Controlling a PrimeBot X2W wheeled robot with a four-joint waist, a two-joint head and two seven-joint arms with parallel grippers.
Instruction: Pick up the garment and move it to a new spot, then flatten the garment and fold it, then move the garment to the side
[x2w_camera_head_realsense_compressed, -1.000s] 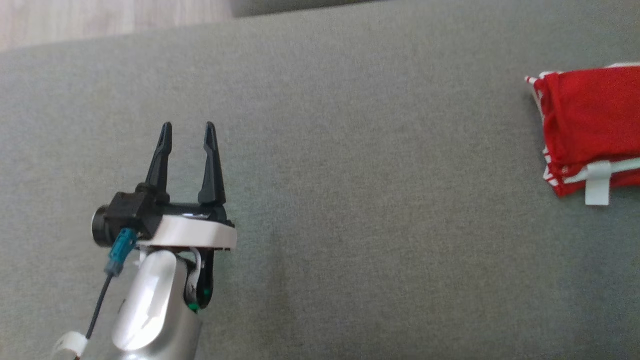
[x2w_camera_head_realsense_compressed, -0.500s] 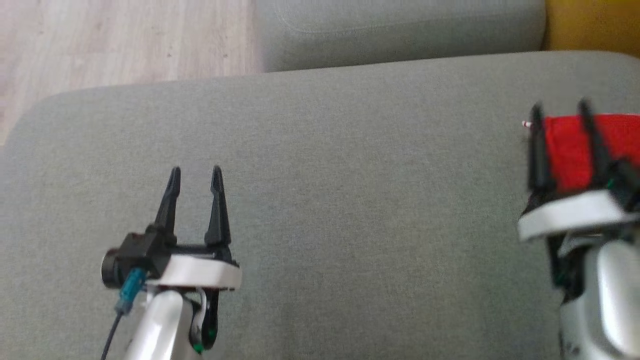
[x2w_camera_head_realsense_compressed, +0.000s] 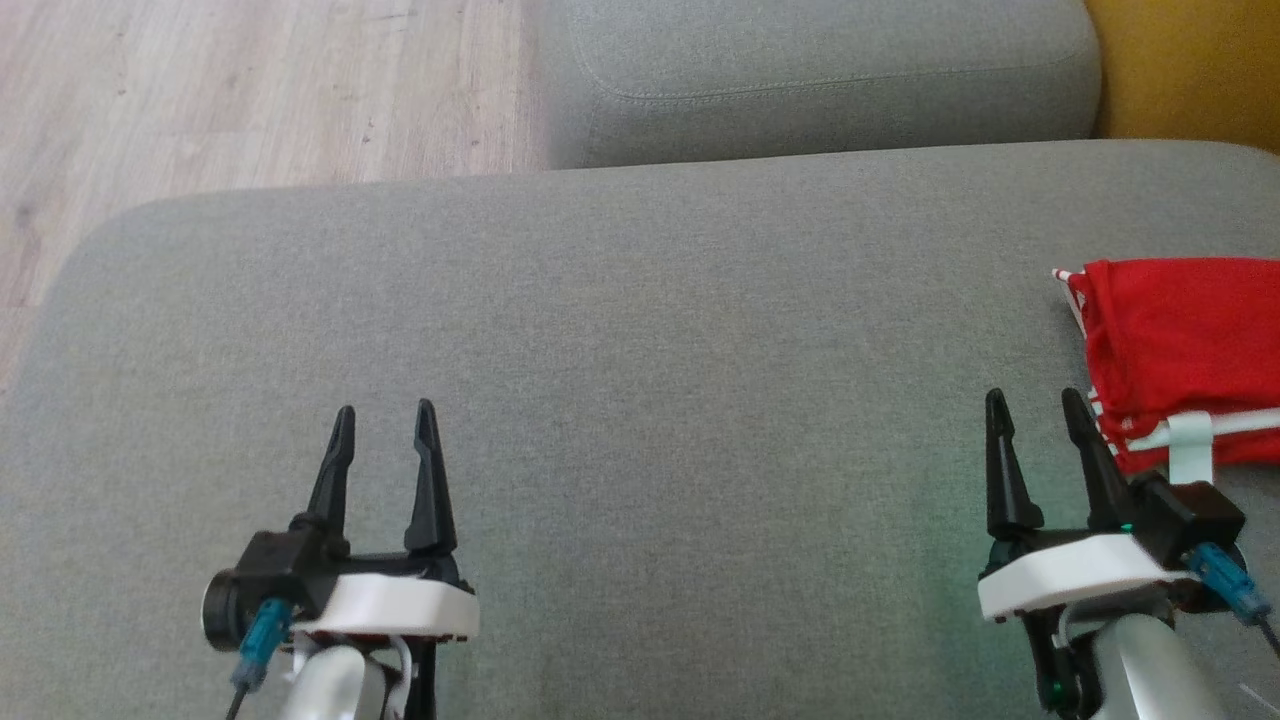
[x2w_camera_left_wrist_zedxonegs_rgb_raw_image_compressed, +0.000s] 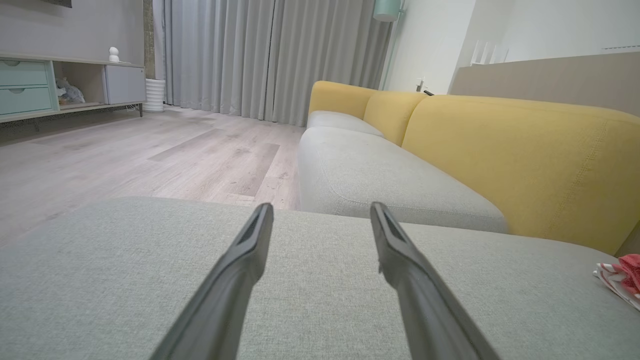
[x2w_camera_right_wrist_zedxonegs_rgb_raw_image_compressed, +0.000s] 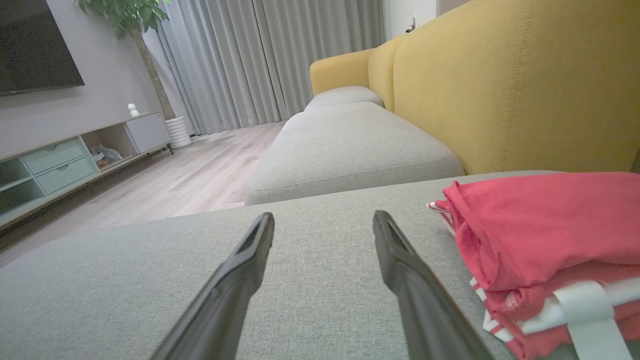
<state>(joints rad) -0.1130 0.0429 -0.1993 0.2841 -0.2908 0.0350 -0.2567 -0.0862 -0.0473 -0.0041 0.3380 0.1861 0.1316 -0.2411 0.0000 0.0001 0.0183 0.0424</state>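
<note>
Neatly folded red garment (x2w_camera_head_realsense_compressed: 1175, 335) at right edge of grey sofa cushion (x2w_camera_head_realsense_compressed: 640, 330), white tab (x2w_camera_head_realsense_compressed: 1190, 452) unreadable, left gripper (x2w_camera_head_realsense_compressed: 384, 420) and right gripper (x2w_camera_head_realsense_compressed: 1035, 405) fingers apart, empty, right just beside it

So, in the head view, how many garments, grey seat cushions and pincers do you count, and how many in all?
Red garment: 1
Grey seat cushions: 2, near cushion, far cushion
Pincers: 2, left pincer, right pincer
Total: 5
</note>
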